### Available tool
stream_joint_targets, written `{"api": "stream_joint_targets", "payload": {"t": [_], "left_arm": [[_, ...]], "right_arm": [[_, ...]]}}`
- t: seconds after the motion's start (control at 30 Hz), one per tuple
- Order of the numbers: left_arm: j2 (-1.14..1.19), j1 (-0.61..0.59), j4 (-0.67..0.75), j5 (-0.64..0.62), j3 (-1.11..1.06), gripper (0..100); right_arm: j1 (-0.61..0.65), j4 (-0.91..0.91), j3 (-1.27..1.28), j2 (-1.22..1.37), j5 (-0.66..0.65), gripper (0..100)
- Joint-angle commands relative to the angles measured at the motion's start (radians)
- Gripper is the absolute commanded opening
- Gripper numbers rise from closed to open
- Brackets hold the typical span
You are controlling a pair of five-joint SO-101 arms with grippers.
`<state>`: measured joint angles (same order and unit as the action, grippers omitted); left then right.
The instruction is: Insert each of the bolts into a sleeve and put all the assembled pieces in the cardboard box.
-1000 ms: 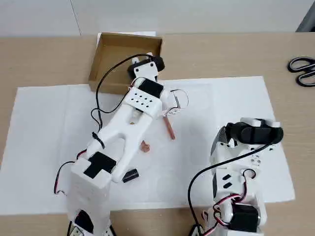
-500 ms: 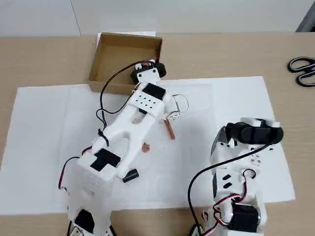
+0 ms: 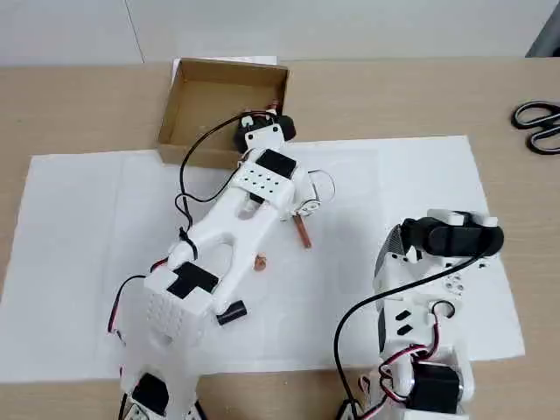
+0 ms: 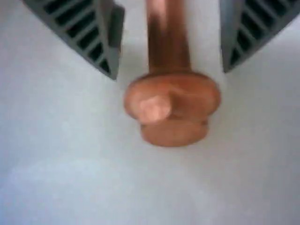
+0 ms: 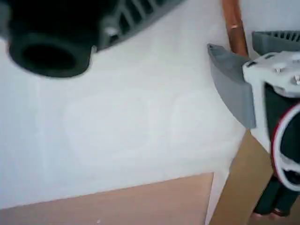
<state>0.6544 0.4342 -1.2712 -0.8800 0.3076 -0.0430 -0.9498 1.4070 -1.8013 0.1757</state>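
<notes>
A copper bolt (image 3: 303, 232) lies on the white paper; in the left wrist view its head (image 4: 171, 108) faces the camera and its shaft runs back between the two grey fingers (image 4: 89, 33). My left gripper (image 3: 304, 208) is open and straddles the shaft, apart from it on both sides. A smaller copper piece (image 3: 260, 260) lies beside the left arm, and a black sleeve (image 3: 232, 311) lies near that arm's base. My right gripper (image 5: 70, 42) is shut on another black sleeve (image 5: 44, 54), held above the paper. The cardboard box (image 3: 223, 105) stands at the back.
White paper (image 3: 420, 175) covers the table's middle. Scissors (image 3: 538, 122) lie at the far right edge. The right arm (image 3: 437, 241) is folded over the paper's right side. The right wrist view also shows the left gripper (image 5: 234, 89) and a box wall (image 5: 239, 187).
The left arm has leaned forward and its gripper has come down around the copper bolt. The right arm has not moved.
</notes>
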Motion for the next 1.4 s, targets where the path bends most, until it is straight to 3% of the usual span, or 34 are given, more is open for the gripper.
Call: {"api": "stream_joint_targets", "payload": {"t": [0.0, 0.1, 0.23, 0.5, 0.83, 1.0, 1.2, 1.37], "left_arm": [[0.026, -0.008, 0.011, -0.040, 0.038, 14], [0.023, -0.006, 0.014, -0.048, 0.070, 13], [0.029, -0.006, 0.011, -0.083, 0.143, 0], [0.021, -0.002, 0.005, -0.080, 0.255, 1], [0.029, -0.006, -0.416, -0.020, 0.645, 1], [0.023, -0.006, -0.454, -0.015, 0.674, 1], [0.020, -0.008, -0.483, 0.101, 0.676, 1], [-0.098, 0.026, -0.483, 0.110, 0.647, 1]], "right_arm": [[-0.007, 0.019, -0.015, -0.013, -0.009, 0.4], [-0.007, 0.019, -0.015, -0.013, -0.009, 0.4], [-0.007, 0.019, -0.014, -0.013, -0.009, 0.4], [-0.007, 0.019, -0.012, -0.013, -0.009, 0.4], [-0.007, 0.019, -0.011, -0.013, -0.011, 0.4], [-0.005, 0.019, -0.011, -0.013, -0.011, 0.4], [0.174, 0.025, -0.014, -0.013, -0.011, 0.4], [0.311, 0.025, -0.014, -0.013, -0.012, 0.4]]}}
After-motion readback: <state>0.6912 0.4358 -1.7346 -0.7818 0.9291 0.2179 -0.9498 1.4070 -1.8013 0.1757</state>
